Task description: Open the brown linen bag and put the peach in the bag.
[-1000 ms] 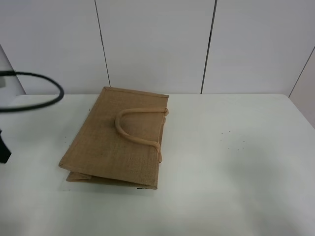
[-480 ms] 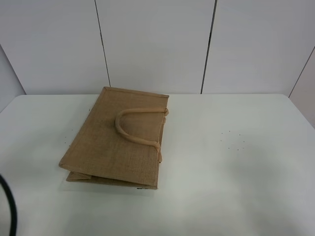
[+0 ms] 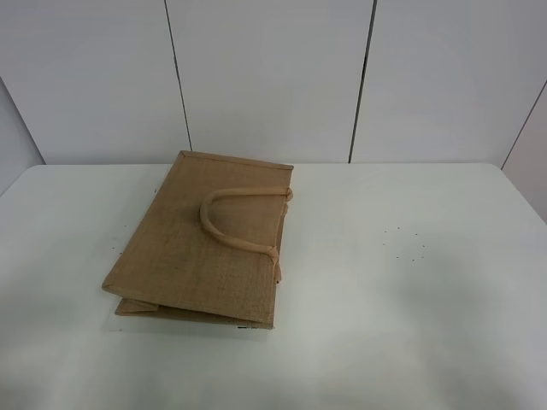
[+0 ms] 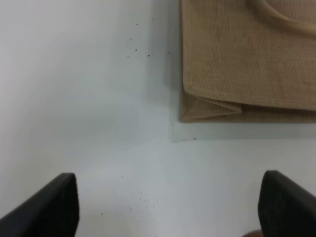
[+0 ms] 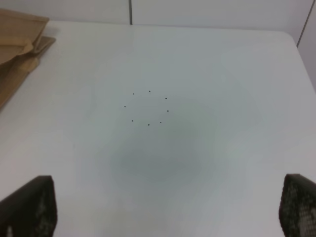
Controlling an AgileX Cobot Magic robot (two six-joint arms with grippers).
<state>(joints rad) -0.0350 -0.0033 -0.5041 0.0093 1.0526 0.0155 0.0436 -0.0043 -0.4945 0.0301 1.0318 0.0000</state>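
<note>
On the left half of a white table (image 3: 410, 290), seen from the high camera, the brown linen bag (image 3: 201, 243) lies flat and folded shut, its long side running away from the viewer. One beige loop handle (image 3: 229, 224) rests on top of the bag, curving toward the bag's right edge. To the right of the bag the tabletop carries a small ring of dark dots (image 3: 403, 243), well apart from the bag. Neither arm shows in this high view, and only a sliver of the peach is visible, at the bottom edge of the left wrist view.

From the left wrist camera, the left gripper (image 4: 168, 207) hangs over bare table with its two dark fingertips (image 4: 52, 207) spread wide, holding nothing; a folded corner of the bag (image 4: 237, 74) lies near it but not touching.

From the right wrist camera, the right gripper (image 5: 168, 210) is likewise spread wide and empty above the table, with the ring of dots (image 5: 147, 107) ahead of it and an edge of the bag (image 5: 19, 44) off to one side.
</note>
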